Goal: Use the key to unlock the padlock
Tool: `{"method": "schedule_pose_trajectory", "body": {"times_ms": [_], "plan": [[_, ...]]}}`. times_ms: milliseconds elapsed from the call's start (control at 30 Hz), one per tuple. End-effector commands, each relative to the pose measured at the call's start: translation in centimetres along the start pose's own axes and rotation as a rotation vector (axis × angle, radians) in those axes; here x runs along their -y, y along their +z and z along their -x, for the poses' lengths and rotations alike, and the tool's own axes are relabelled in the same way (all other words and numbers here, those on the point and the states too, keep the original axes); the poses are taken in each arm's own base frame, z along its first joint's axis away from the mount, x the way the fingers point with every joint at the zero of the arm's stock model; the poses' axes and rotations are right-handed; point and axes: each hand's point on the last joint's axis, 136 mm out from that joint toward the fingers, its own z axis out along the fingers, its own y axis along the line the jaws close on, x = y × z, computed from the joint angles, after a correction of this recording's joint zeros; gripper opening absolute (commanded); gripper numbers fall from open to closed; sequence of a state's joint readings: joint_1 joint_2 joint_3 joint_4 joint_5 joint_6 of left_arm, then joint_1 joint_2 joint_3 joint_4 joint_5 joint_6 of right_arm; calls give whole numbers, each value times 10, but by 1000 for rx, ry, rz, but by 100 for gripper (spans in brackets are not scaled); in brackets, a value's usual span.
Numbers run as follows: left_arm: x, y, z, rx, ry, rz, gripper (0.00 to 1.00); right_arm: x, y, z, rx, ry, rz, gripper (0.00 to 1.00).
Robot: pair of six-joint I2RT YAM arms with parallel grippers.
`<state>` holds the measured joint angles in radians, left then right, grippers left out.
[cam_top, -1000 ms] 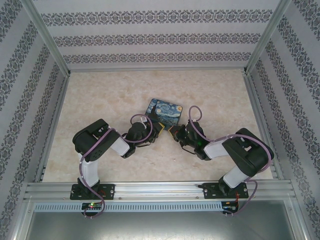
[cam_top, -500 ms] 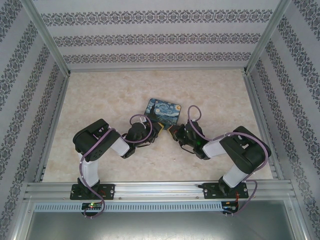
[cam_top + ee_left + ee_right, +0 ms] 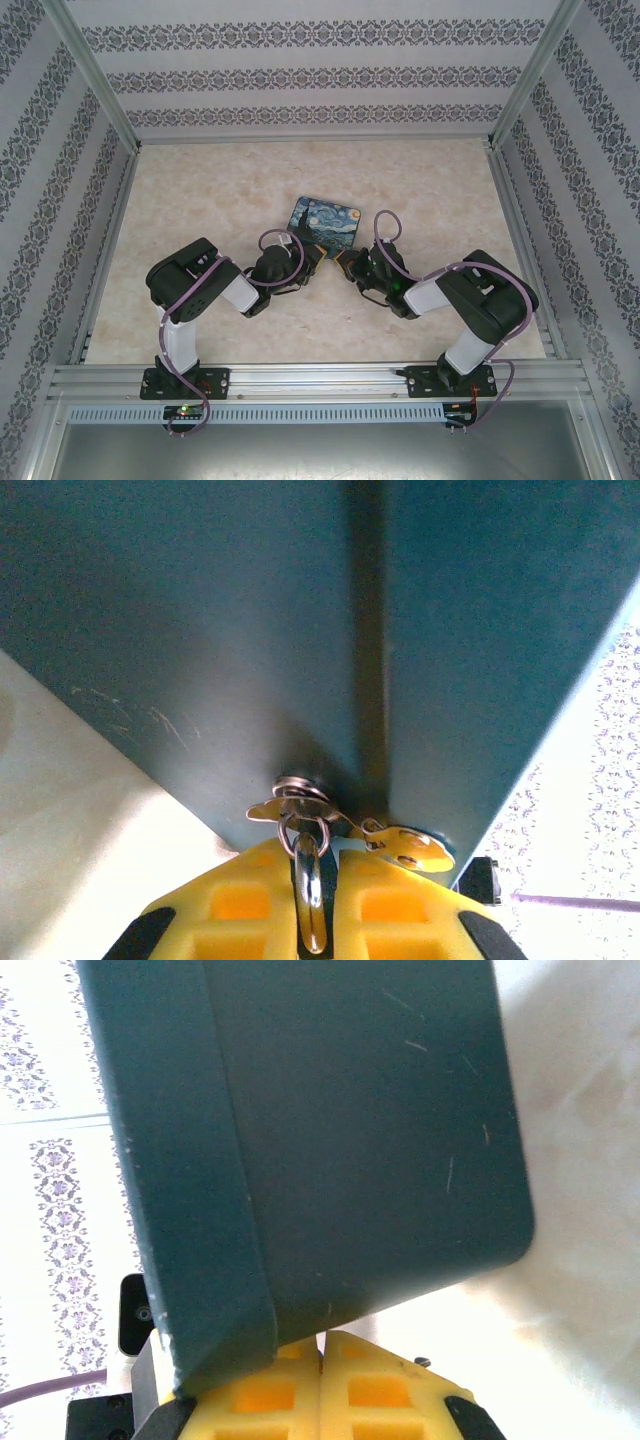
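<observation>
The blue-and-yellow swirl-painted tin [image 3: 330, 222] lies mid-table, and both grippers meet at its near corner. My left gripper [image 3: 318, 256] [image 3: 312, 858] is shut on the padlock's silvery shackle loop [image 3: 310, 890], which hangs from a thin ring [image 3: 300, 832] at the tin's latch [image 3: 410, 846]. The padlock's body is hidden between the yellow fingers. My right gripper [image 3: 343, 263] [image 3: 321, 1345] is shut, its tips tucked under the tin's teal corner [image 3: 215, 1345]. A tiny dark sliver [image 3: 319, 1355] peeks from the seam at the tips, seemingly the key.
The tin's teal side wall [image 3: 250, 630] [image 3: 360, 1140] looms right in front of both wrist cameras. Patterned walls and aluminium posts [image 3: 100, 85] ring the marble-look table [image 3: 200, 190]. Purple cables [image 3: 385, 250] loop over both arms.
The right arm has crept a little to the left. The left arm has stayed put, but the tin has shifted slightly to the left.
</observation>
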<state>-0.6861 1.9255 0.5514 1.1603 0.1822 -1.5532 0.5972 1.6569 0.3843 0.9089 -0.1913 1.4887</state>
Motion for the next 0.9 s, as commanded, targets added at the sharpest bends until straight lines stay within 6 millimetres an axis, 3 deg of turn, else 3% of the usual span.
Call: {"method": "schedule_pose_trajectory", "body": {"times_ms": [0,867], "plan": [[14,-2,-23,-88,20,-75,0,-22,4,10,28,-28,65,0],[17,-3,-42,-204,39,-78,0,-22,5,9,0,-60,62,0]]}}
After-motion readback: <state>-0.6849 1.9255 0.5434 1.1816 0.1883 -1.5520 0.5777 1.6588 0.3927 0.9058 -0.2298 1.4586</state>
